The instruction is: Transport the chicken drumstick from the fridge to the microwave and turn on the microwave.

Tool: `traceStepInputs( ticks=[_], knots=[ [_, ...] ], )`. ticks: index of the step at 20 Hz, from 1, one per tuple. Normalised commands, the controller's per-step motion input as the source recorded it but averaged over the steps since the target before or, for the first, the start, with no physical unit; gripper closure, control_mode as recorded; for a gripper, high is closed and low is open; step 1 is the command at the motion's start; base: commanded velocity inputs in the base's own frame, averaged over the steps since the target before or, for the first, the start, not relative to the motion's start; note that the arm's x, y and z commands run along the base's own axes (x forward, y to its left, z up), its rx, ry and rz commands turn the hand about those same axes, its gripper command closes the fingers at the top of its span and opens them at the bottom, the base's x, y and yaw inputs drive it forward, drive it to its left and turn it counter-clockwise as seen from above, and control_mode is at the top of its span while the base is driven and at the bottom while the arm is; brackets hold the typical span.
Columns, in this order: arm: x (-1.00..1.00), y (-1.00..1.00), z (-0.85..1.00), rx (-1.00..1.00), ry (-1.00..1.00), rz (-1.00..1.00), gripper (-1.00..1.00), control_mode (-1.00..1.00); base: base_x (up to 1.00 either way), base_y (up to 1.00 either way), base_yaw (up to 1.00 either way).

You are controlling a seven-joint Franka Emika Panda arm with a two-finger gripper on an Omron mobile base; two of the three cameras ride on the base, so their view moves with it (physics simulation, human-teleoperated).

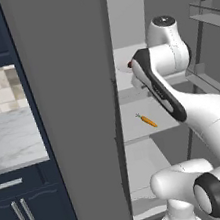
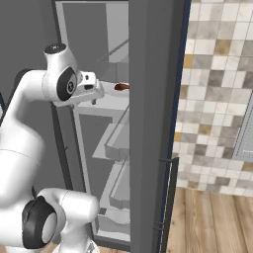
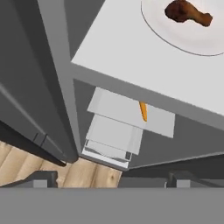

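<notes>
This is a home kitchen, drawn by computer rather than filmed. A tall grey fridge stands open, with pale shelves inside. On one shelf lies a carrot; on the shelf above sits a white plate carrying a chicken drumstick. Beside the fridge are dark blue cabinets with slim metal handles, a pale marble worktop, and a wall of small beige and white tiles. The floor is laid in light wooden boards.
</notes>
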Motion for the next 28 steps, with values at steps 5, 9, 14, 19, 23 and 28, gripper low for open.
traceStepInputs(
  ticks=[5,9,14,19,23,28],
  knots=[
    [0.13,-0.19,0.09,-0.1,0.0,0.27,-1.0,-1.0,0.0,0.0,0.0],
    [0.19,-0.25,0.0,-0.09,0.0,0.39,-1.0,-1.0,0.0,0.0,0.0],
    [0.3,-0.11,0.0,-0.11,0.0,0.26,-1.0,-1.0,0.0,0.0,0.0],
    [0.38,0.0,0.01,-0.11,0.0,0.16,-1.0,-1.0,0.0,0.0,0.0],
    [0.38,-0.02,0.03,-0.1,0.0,0.17,-1.0,-1.0,0.0,0.0,0.0],
    [0.31,-0.11,0.08,-0.09,0.0,0.18,-1.0,-1.0,0.0,0.0,0.0]
  ],
)
